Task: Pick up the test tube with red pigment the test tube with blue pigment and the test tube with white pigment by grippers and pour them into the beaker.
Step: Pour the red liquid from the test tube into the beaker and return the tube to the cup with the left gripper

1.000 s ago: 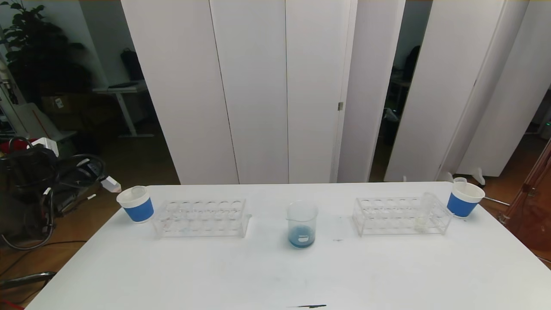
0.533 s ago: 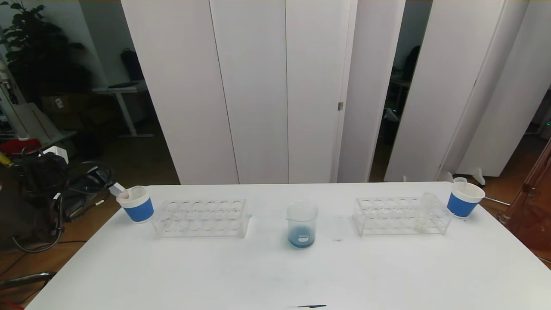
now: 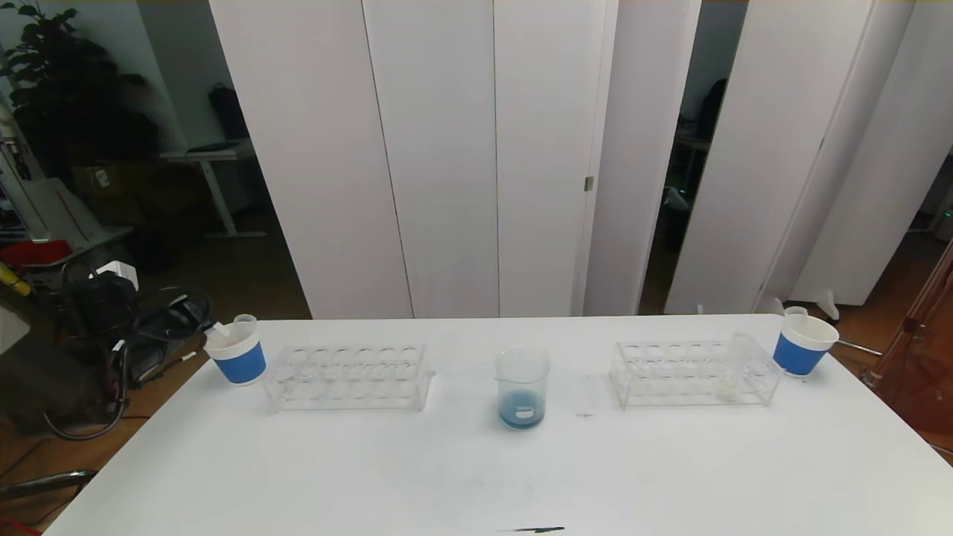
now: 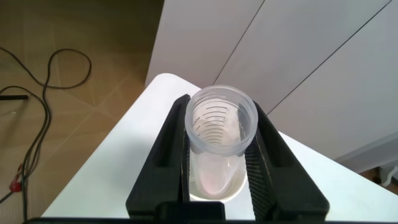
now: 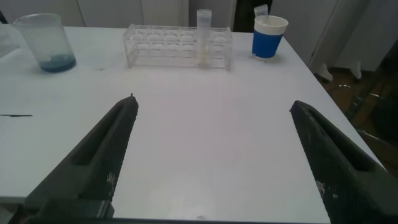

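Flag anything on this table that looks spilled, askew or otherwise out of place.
Nothing is spilled or knocked over. The one oddity: the left gripper holds a test tube in the left paper cup, not the beaker, which holds blue liquid. Both racks stand square. A dark streak marks the table's near edge.

clear glass beaker (image 3: 523,387): blue liquid at base, small white mark | two white paper cups (image 3: 236,353) (image 3: 802,344): blue band | two clear plastic tube racks (image 3: 348,377) (image 3: 694,373): colourless | clear test tube (image 4: 219,146) between black fingers (image 4: 163,158): faint pinkish residue, dark graduation lines | flat white table (image 3: 476,476): plain, one dark streak at near edge
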`<state>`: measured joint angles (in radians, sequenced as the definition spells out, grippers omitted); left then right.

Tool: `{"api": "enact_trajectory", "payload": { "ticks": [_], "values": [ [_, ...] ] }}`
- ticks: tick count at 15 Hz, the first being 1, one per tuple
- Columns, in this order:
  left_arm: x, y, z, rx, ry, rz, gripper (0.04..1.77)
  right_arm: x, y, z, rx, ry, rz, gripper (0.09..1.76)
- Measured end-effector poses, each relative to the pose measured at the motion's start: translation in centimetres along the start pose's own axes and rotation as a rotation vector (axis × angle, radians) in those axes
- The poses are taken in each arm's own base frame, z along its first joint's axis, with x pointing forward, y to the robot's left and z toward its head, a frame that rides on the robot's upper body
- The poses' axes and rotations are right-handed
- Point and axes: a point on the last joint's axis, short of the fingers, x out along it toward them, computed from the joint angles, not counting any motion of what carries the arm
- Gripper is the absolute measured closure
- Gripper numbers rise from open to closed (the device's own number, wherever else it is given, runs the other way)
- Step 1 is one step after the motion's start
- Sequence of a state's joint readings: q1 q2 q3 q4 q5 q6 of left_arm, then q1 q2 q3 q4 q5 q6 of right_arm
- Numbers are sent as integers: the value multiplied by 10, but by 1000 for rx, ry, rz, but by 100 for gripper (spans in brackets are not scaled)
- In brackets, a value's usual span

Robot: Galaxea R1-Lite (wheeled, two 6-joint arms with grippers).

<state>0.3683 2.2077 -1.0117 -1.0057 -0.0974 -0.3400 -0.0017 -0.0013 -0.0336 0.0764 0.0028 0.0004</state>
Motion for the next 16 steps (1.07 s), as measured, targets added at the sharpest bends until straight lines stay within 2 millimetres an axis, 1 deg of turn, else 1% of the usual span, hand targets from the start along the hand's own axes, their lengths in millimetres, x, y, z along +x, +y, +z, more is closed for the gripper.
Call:
{"api": "enact_trajectory", "payload": {
  "ticks": [6, 15, 16],
  "values": [
    [5, 2, -13, 2, 31, 3, 121, 0, 0, 0, 1, 0, 0, 10],
    [8, -2, -21, 13, 51, -10, 121, 0, 0, 0, 1, 0, 0, 10],
    [8, -2, -22, 23, 52, -10, 109, 0, 0, 0, 0, 0, 0, 10]
  ]
}}
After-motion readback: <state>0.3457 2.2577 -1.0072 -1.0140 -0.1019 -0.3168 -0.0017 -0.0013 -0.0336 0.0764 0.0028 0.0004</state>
